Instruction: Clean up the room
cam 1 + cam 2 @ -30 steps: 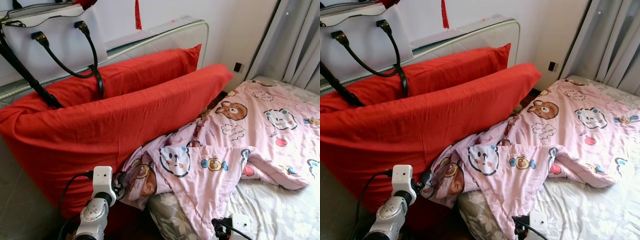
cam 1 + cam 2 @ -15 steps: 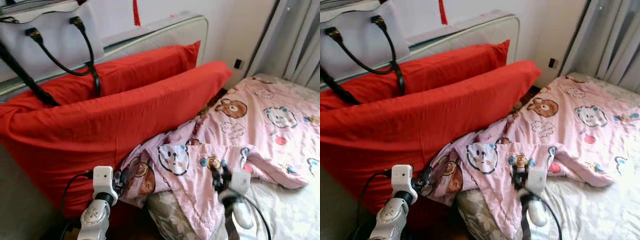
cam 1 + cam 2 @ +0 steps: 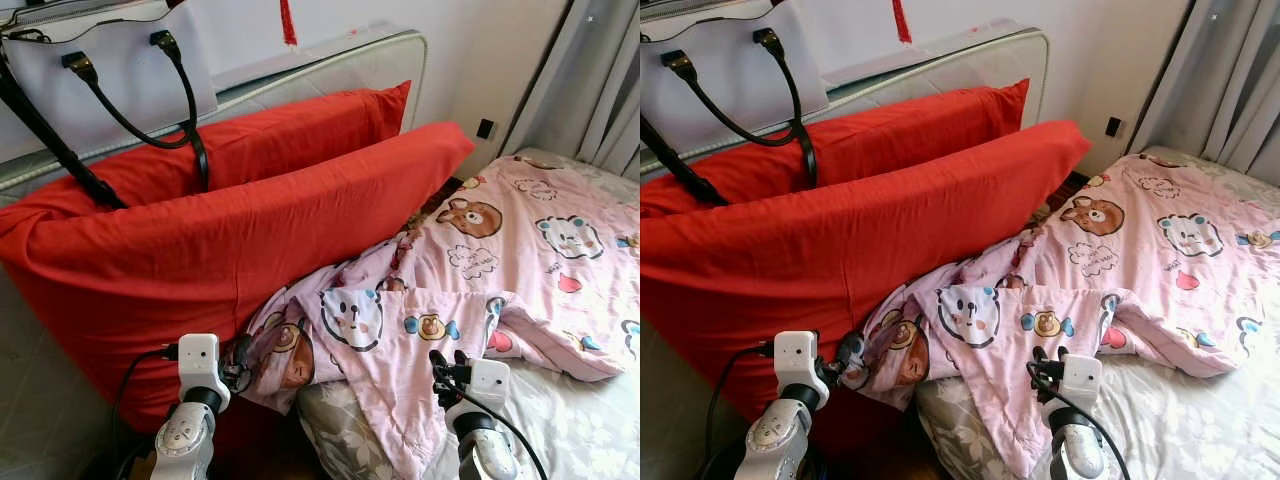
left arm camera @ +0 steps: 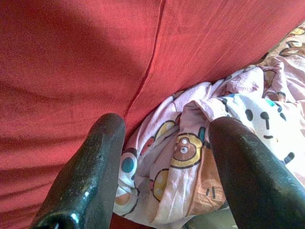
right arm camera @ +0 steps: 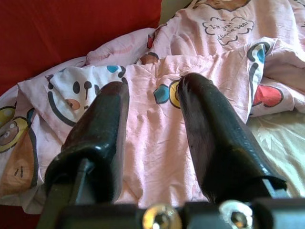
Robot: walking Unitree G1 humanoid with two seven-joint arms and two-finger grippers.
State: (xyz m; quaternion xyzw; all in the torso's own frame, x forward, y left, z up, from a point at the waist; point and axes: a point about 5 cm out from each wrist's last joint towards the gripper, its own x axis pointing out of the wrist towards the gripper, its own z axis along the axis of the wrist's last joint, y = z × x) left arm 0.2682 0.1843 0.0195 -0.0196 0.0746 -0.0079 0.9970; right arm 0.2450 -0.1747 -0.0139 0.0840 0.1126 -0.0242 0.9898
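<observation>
The left gripper (image 4: 164, 162), on its silver arm, hovers low at the bunched corner of a crumpled pink cartoon-print cotton blanket (image 3: 500, 270), its two long black fingers (image 4: 90, 171) spread apart with nothing between them; that folded corner, printed with bears and yellow doughnut shapes, lies just ahead of the fingertips without touching them. Beside and behind the same fingers rises the face of a long bright red fabric pillow (image 3: 220, 250), standing on its edge, and the blanket's corner is tucked against its lower side. The right gripper (image 5: 152, 119) is raised near the blanket's turned-back edge, its fingers (image 5: 214, 133) likewise released and parted, hanging just above the pink cloth; whether they brush the fabric cannot be told. Under that gripper and to its outer side a pale grey floral-patterned bed sheet (image 3: 580, 420) shows where the blanket is pulled back. Ahead of both grippers the blanket spreads across the bed towards grey pleated curtains (image 3: 600, 90). The other half of the same folded red pillow (image 3: 300, 140) stands behind the first, leaning on a grey padded headboard (image 3: 380, 65). A white leather handbag with black straps (image 3: 110, 70) rests on top, its straps hanging over the pillow. A black wall socket (image 3: 485, 128) sits on the white wall beyond.
</observation>
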